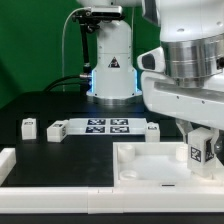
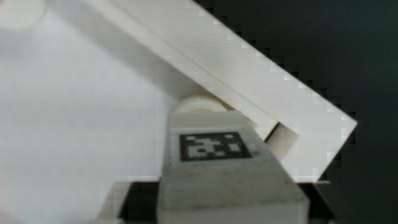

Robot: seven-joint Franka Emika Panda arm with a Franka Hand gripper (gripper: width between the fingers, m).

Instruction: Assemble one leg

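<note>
exterior view is showing what at this moment, ana?

tom, it is showing the gripper point(image 1: 198, 140) hanging low at the exterior view's right. it is carrying the leg point(image 1: 196, 153) upright, with the tag facing the camera. the leg is standing at the corner of the white panel point(image 1: 150, 172), just inside the raised rim.

so the task is nearly finishing?

i am judging it as middle to late. the picking up is looking done, and the leg is sitting at the corner where i am thinking it belongs. but i am not seeing whether it is entering a socket or only touching the panel. in the wrist view the far end of the leg is lying close to the rim, and the join itself is not showing clearly. the seating, perhaps a turning, and the letting go are, i am guessing, waiting to be done.

and the jaws?

they are pressing on the leg from two sides, closed only as far as its width is allowing, so they are gripping it. i am not seeing them touching anything else.

other parts?

at least two other legs point(image 1: 28, 127) are lying loose on the black table point(image 1: 70, 152), near the marker board point(image 1: 100, 126), well apart from the gripper.
</note>
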